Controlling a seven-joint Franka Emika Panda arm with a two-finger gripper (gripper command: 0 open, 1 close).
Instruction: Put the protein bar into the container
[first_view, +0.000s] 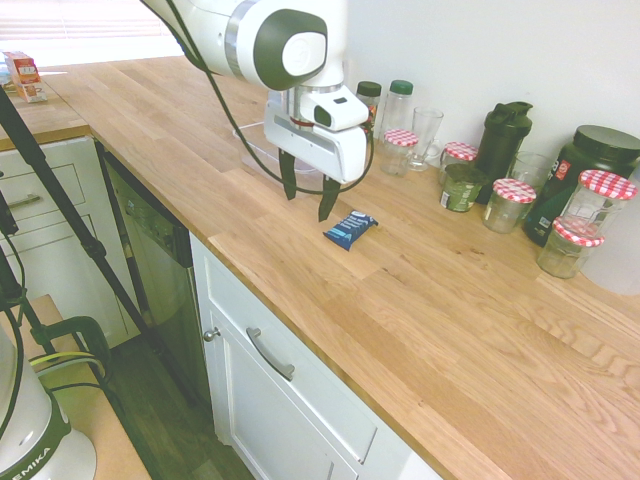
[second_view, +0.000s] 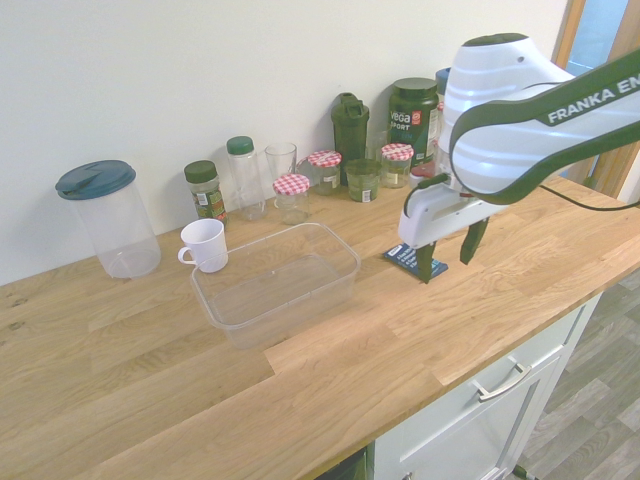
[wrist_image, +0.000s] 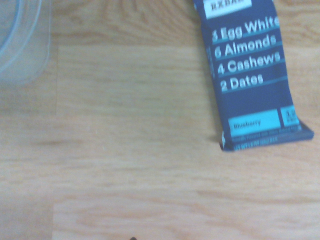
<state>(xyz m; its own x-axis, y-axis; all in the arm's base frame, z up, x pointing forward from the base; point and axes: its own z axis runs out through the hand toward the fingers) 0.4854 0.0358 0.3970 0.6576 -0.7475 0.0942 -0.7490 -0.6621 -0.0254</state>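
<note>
The protein bar (first_view: 350, 229), in a dark blue wrapper with light blue print, lies flat on the wooden counter; the wrist view shows the protein bar (wrist_image: 250, 75) close up. My gripper (first_view: 307, 200) hangs open just above the counter, right beside the bar, with nothing between its fingers. From the other side, one finger of the gripper (second_view: 446, 262) partly covers the protein bar (second_view: 400, 254). The clear plastic container (second_view: 300, 298) stands empty a short way from the bar. Its corner (wrist_image: 20, 40) shows in the wrist view, and the arm mostly hides the container (first_view: 258, 145) in the first exterior view.
Jars with checked lids (first_view: 512, 203), a dark shaker bottle (first_view: 500, 138), spice bottles and a drinking glass (first_view: 425, 135) line the wall. A white mug (second_view: 205, 243) and a tall clear jug with a blue lid (second_view: 105, 215) stand behind the container. The counter's front edge (first_view: 300, 322) runs nearby.
</note>
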